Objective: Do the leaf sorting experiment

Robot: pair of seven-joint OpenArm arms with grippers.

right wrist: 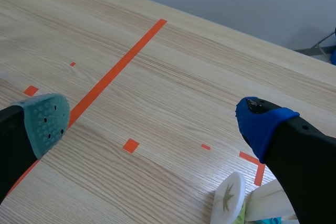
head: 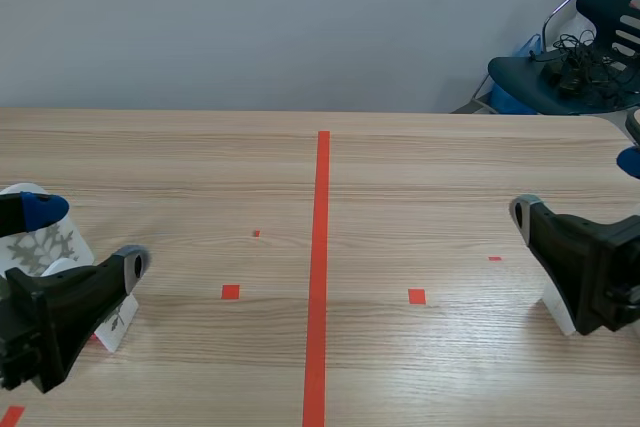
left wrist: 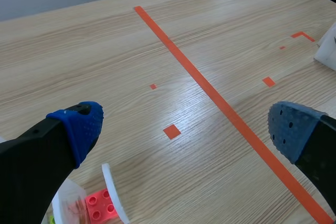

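Observation:
My left gripper (head: 88, 237) is held well above the table's near left, open with nothing between its fingers. Beside it stand a white disc with a grey leaf print (head: 42, 247) and a small white leaf card (head: 115, 322). In the left wrist view the open gripper (left wrist: 189, 129) has a white disc's edge (left wrist: 113, 192) and a red toy brick (left wrist: 100, 205) just under its left finger. My right gripper (head: 577, 187) sits at the near right, also open and empty (right wrist: 155, 121). A white disc with a leaf print (right wrist: 228, 198) and a white card (right wrist: 270, 200) lie under its blue-padded finger.
A long orange-red tape line (head: 320, 267) runs down the middle of the wooden table (head: 420, 177), with small tape squares on either side. A dark chair (head: 580, 57) holding cables stands beyond the far right corner. Another white piece (head: 560, 307) sits under the right arm.

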